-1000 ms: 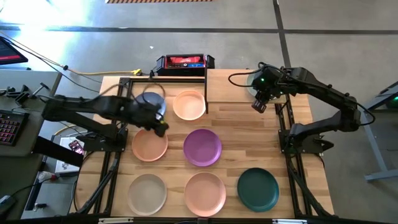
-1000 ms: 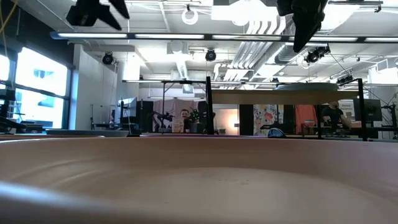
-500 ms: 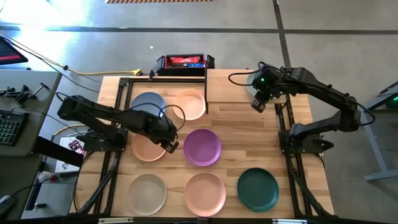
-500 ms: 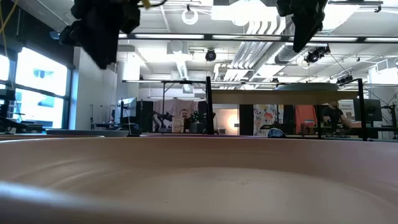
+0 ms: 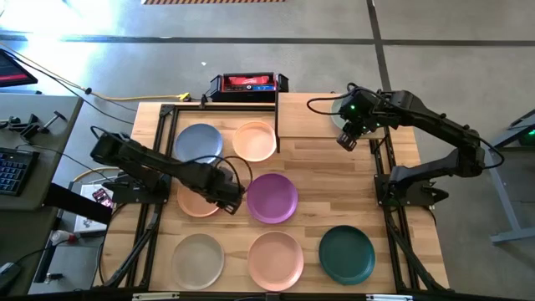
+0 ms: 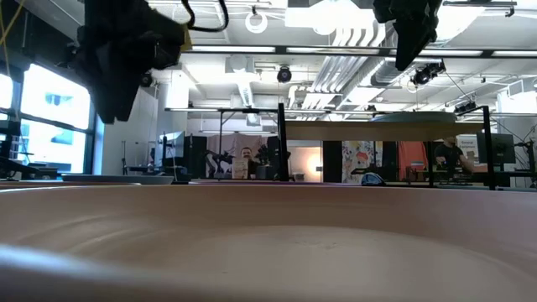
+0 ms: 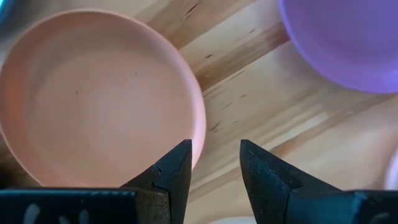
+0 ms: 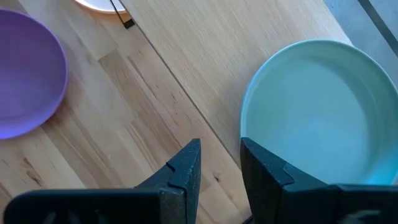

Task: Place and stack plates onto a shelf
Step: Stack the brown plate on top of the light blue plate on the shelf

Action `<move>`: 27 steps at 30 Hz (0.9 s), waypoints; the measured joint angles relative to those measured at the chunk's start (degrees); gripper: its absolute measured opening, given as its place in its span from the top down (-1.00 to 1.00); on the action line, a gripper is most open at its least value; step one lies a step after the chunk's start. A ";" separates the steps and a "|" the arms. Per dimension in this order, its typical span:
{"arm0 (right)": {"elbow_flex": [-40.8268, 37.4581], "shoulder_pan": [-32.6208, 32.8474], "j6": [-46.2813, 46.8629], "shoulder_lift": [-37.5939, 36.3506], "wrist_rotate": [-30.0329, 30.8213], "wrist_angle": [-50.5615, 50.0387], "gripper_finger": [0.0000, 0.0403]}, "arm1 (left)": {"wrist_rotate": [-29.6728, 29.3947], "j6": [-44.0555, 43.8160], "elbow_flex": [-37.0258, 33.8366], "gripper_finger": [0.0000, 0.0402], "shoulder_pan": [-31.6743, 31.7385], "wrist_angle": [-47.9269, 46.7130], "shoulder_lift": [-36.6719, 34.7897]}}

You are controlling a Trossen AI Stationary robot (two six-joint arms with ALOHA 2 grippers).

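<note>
Seven plates lie flat on the tabletop: blue (image 5: 199, 140), peach (image 5: 254, 140), orange (image 5: 197, 201), purple (image 5: 272, 199), beige (image 5: 198, 257), pink (image 5: 276, 259) and dark teal (image 5: 347, 253). The pale green plate (image 8: 317, 112) rests on the shelf (image 5: 305, 115). My left gripper (image 5: 232, 199) hangs open above the gap between the orange and purple plates. One of its fingers stands over the orange plate's rim (image 7: 199, 124), the other over bare wood. My right gripper (image 5: 346, 142) hovers open by the shelf's near edge, beside the pale green plate.
A red-and-black box (image 5: 248, 83) sits beyond the table's far edge. A thin black frame (image 5: 277, 125) stands at the shelf's left side beside the peach plate. In the low view the pink plate's rim (image 6: 268, 210) fills the foreground. Bare wood shows on the shelf's left half.
My left gripper has moved from above the blue plate toward the near edge. It has come down to the gap between the orange and purple plates. My right arm has kept still, and no plate has moved.
</note>
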 joint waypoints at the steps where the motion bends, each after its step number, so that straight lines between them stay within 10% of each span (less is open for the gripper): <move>1: 0.00 0.01 -0.21 0.00 0.00 0.00 0.56 | 0.16 -0.03 -0.02 0.37 -0.12 0.04 0.67; 27: -0.02 0.00 -0.27 0.00 0.02 -0.02 0.56 | 2.93 0.98 0.02 0.37 -0.17 4.63 15.82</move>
